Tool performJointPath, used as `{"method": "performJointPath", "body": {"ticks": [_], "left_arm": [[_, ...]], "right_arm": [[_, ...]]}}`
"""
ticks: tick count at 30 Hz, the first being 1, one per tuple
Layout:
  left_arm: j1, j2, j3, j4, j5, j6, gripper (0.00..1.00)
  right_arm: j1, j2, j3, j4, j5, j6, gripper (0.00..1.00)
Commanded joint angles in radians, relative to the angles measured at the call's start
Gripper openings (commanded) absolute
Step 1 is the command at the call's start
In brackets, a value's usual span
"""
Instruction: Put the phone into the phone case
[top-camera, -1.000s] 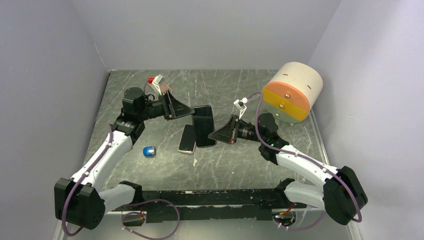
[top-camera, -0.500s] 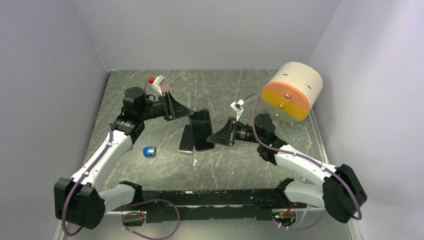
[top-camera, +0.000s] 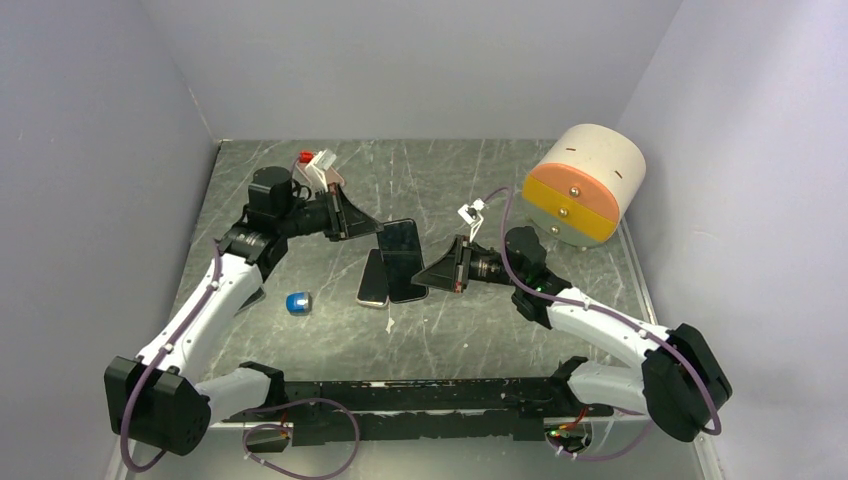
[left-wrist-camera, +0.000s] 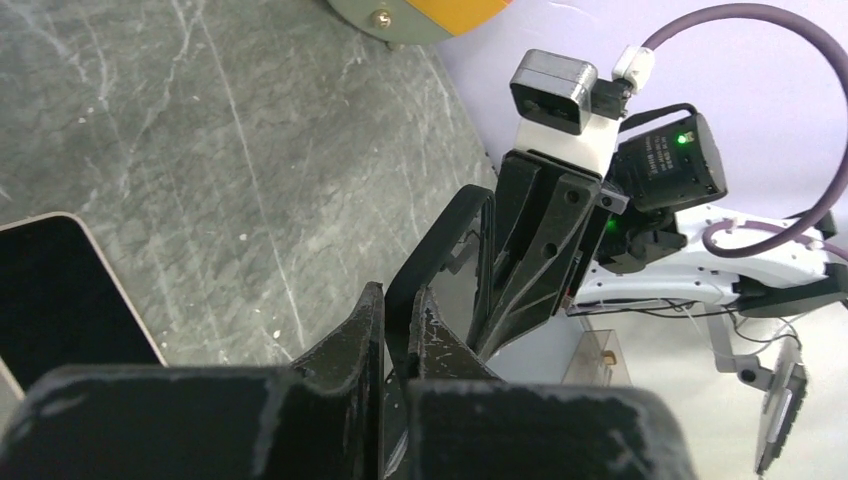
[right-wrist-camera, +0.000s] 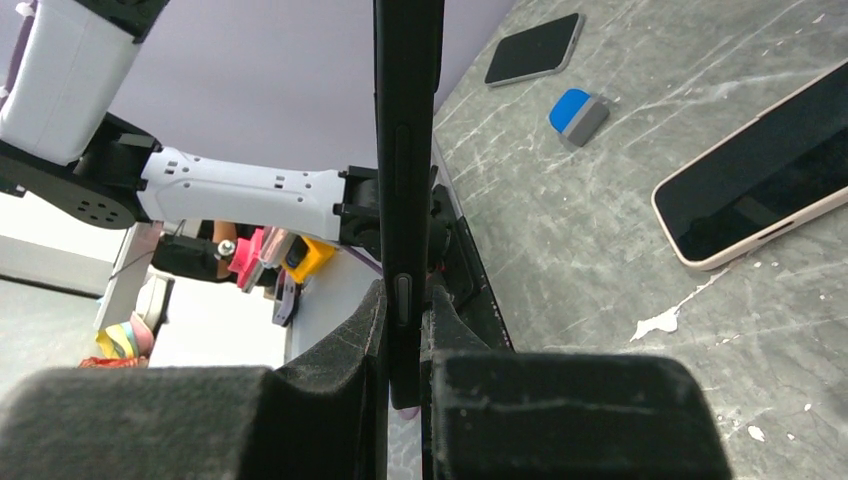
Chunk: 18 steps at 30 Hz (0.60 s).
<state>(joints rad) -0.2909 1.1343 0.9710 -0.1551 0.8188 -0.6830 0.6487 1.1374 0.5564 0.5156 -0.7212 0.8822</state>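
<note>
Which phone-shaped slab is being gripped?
The black slab, clamped between the left gripper and right gripper; the pale-rimmed phone beside it lies loose.

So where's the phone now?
In the top view the phone lies flat mid-table, just left of the black case held by the left gripper and right gripper; a blue object sits further left.

Phone (top-camera: 372, 285) and cylinder (top-camera: 585, 185) stand in the way; near table (top-camera: 450, 330) lies free.

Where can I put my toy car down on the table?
Bare table at the back, between the left gripper and the round drum. Also in front, between the blue block and the black base bar. The middle is crowded: the right gripper, the black case and the phone sit close together.
</note>
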Motion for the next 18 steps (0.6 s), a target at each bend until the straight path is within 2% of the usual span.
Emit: {"method": "performJointPath", "body": {"ticks": [1, 3, 5, 9, 12, 15, 18], "left_arm": [[-0.014, 0.008, 0.069, -0.123, -0.071, 0.106, 0.07], [-0.014, 0.005, 0.069, -0.125, -0.070, 0.107, 0.19], [-0.014, 0.001, 0.067, -0.123, -0.073, 0.109, 0.38], [-0.014, -0.012, 0.085, -0.180, -0.146, 0.149, 0.68], [-0.014, -0.011, 0.111, -0.258, -0.244, 0.180, 0.78], [-0.012, -0.013, 0.117, -0.284, -0.276, 0.215, 0.88], [-0.013, -0.028, 0.102, -0.296, -0.331, 0.254, 0.93]], "right_arm": [[0.003, -0.002, 0.057, 0.049, 0.043, -0.014, 0.00], [0.003, -0.006, 0.055, 0.043, 0.059, -0.018, 0.00], [0.003, -0.012, 0.053, 0.027, 0.076, -0.026, 0.00], [0.002, -0.025, 0.053, -0.025, 0.115, -0.054, 0.00], [0.002, -0.036, 0.053, -0.080, 0.175, -0.073, 0.00], [0.000, -0.030, 0.059, -0.151, 0.242, -0.105, 0.00], [-0.004, 0.001, 0.073, -0.209, 0.287, -0.133, 0.00]]}}
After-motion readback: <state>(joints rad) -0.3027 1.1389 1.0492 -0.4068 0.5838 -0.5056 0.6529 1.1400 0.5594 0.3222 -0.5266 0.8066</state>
